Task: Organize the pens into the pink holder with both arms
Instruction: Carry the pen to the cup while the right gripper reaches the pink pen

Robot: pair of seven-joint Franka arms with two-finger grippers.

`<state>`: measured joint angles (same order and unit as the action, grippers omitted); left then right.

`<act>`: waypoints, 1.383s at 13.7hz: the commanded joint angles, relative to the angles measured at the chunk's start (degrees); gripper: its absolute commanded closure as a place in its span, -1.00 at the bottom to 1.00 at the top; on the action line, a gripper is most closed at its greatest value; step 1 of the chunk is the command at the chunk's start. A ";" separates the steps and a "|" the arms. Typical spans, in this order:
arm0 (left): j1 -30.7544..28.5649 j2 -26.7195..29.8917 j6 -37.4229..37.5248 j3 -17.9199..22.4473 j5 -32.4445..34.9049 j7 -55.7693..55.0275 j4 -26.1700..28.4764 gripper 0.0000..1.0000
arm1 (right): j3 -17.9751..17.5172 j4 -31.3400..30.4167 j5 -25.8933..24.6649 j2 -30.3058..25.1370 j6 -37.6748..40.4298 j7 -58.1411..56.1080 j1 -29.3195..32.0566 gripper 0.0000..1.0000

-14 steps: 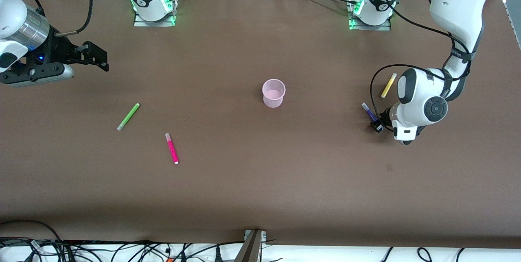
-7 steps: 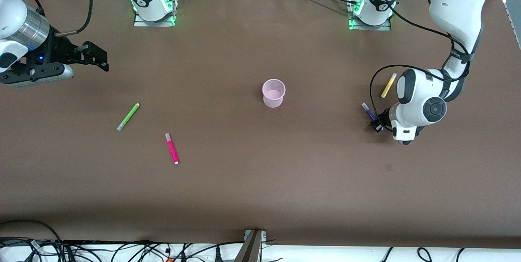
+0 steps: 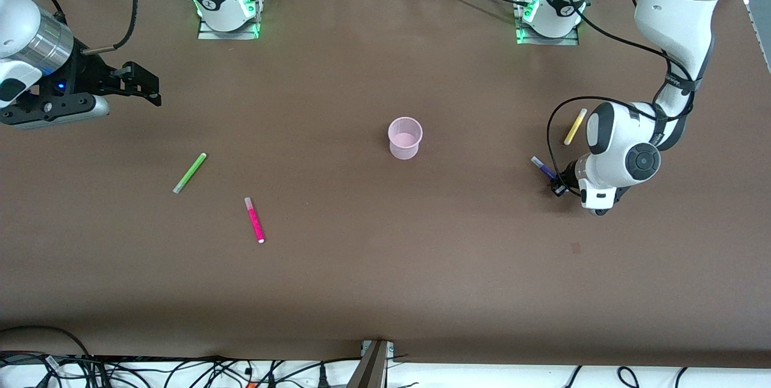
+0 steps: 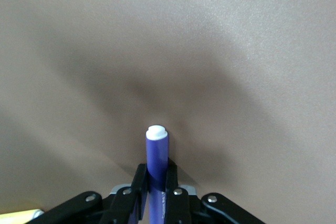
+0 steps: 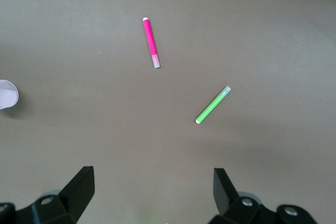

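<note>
Starting at the right arm's end of the table: the right gripper (image 3: 144,84) hangs in the air near the table's edge, fingers spread wide and holding nothing, and that arm is simply waiting. Under its wrist camera lie the green pen (image 3: 190,172) and, nearer the front camera, the magenta pen (image 3: 254,220), well apart from each other and both flat on the table (image 3: 385,267). If this arm comes down for either one, the risk is a slim, round barrel: fingers landing off-centre could roll it away instead of trapping it.

In the middle stands the pink holder (image 3: 405,137), upright, mouth open, nothing visible in it. It looks light, so a pen arriving at a slant or an arm brushing the rim could tip it or push it along.

Now the action, at the left arm's end. The left gripper (image 3: 560,188) is low at the table, fingers clamped tight on the dark purple pen (image 4: 157,166). The wrist view shows the grip sitting toward one end, with the white plug end poking a little out ahead. That's the worry: held that far from the middle, the pen could swing or slip in the fingers during the carry, and a long overhang may clip the holder's rim on the way in.

The yellow pen (image 3: 574,126) lies near the left arm's wrist, farther from the front camera; a careless lift could nudge it.
</note>
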<state>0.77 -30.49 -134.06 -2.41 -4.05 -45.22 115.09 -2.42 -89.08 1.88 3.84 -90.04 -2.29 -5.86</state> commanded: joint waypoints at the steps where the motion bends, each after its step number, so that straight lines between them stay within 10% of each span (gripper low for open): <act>1: 0.20 0.34 0.46 0.04 1.50 0.92 -1.70 1.00 | 0.14 1.27 0.85 1.61 0.65 -0.17 -0.47 -1.00; 10: 11.34 5.61 11.28 -0.75 1.50 -17.41 -14.72 1.00 | 0.31 1.36 0.41 12.85 -5.83 -6.58 -0.82 -1.00; 19: 35.33 6.93 14.25 -0.84 28.09 -59.33 -16.66 1.00 | 0.14 1.27 0.67 26.55 -26.39 -7.12 -6.09 -1.00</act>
<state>31.23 -23.71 -122.79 -4.30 18.20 -97.27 98.94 -2.56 -89.09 1.94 27.14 -112.70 -8.35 -11.37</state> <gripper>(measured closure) 0.824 0.000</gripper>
